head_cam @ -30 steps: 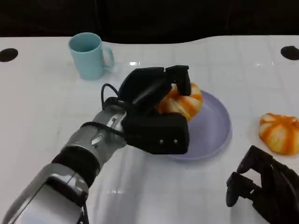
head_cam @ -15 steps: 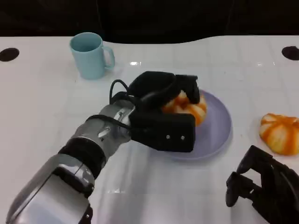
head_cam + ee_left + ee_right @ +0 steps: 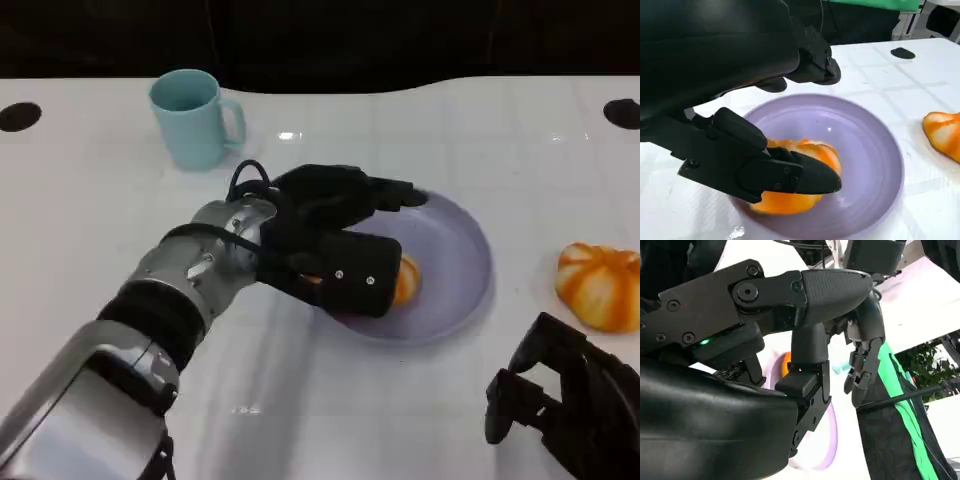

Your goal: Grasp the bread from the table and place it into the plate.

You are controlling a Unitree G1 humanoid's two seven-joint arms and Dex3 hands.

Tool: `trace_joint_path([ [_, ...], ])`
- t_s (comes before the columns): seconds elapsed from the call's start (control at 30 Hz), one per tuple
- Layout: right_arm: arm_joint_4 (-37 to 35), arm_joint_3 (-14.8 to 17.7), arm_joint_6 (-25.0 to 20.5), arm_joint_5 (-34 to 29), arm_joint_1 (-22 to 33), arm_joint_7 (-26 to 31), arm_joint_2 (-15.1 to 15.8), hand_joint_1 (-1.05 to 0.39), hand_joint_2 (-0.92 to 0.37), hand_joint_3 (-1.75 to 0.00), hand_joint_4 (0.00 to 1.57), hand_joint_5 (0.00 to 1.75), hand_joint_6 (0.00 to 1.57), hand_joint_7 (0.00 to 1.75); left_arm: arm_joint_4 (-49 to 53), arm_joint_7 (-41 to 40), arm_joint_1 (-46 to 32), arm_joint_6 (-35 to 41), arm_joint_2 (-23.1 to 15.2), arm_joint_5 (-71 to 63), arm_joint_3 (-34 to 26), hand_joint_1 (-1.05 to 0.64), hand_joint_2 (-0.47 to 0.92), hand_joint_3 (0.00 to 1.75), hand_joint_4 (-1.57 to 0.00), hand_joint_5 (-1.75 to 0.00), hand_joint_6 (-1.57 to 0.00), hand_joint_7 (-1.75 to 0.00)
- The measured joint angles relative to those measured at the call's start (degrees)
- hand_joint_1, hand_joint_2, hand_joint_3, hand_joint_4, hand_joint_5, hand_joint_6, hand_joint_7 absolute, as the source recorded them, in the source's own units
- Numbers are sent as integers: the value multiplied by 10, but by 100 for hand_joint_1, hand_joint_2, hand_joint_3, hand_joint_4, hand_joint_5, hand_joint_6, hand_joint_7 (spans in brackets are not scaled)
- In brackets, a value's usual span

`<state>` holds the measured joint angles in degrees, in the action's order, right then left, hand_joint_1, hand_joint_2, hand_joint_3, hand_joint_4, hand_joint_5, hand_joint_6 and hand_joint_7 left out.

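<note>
A: Bread (image 3: 792, 192) down on the plate (image 3: 462, 262), resting toward the near-left part of the purple dish, on the white bench (image 3: 90, 220).

B: Largest first, then: bench, then left hand (image 3: 335, 245) reaching over the plate's left rim. Fingers around the bread, thumb across its front in the left wrist view; looks opened, letting it go.

A: Right hand (image 3: 565, 405)?

B: Low at the near-right corner, fingers curled in, holding nothing. Well apart from the plate.

A: Second bread (image 3: 600, 285) lying on the bench right of the plate, untouched. Blue mug (image 3: 192, 118) far left, out of the way.

B: Handling, as a guess: light, soft, easily dented, glossy crust maybe a little slick. Best taken across the rounded sides with a wide, gentle hold, never pinched hard at one lobe.

A: Release under way; spread the fingers slowly to avoid dragging the bread.
</note>
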<state>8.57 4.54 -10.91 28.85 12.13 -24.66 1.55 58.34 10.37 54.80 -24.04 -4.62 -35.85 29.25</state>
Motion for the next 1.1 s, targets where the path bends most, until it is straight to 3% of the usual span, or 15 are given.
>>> trace_joint_path([
  [0.37, 0, 1, -4, 5, 0, 1, 0, -56, -92, -36, 72, 175, 58, 157, -90, 51, -23, -2, -38, 24, -8, -81, 92, 37, -2, -45, -27, -3],
  [0.6, 1, 1, -5, 8, -1, 2, 0, -57, -92, -35, 72, 175, 58, 157, -184, 111, -109, -14, -59, 149, -77, -76, 92, 35, -10, -53, -34, -5],
  [0.87, 6, 0, -5, 8, -1, 5, 0, -58, -92, -35, 73, 175, 57, 161, -280, 174, -203, -5, -60, 289, -143, -69, 92, 29, -24, -86, -50, -10],
  [1.1, 11, 0, -5, 3, 2, 8, 0, -59, -92, -35, 73, 175, 57, 160, -384, 190, -313, 23, -44, 401, -190, -61, 92, 28, -42, -101, -65, -18],
])
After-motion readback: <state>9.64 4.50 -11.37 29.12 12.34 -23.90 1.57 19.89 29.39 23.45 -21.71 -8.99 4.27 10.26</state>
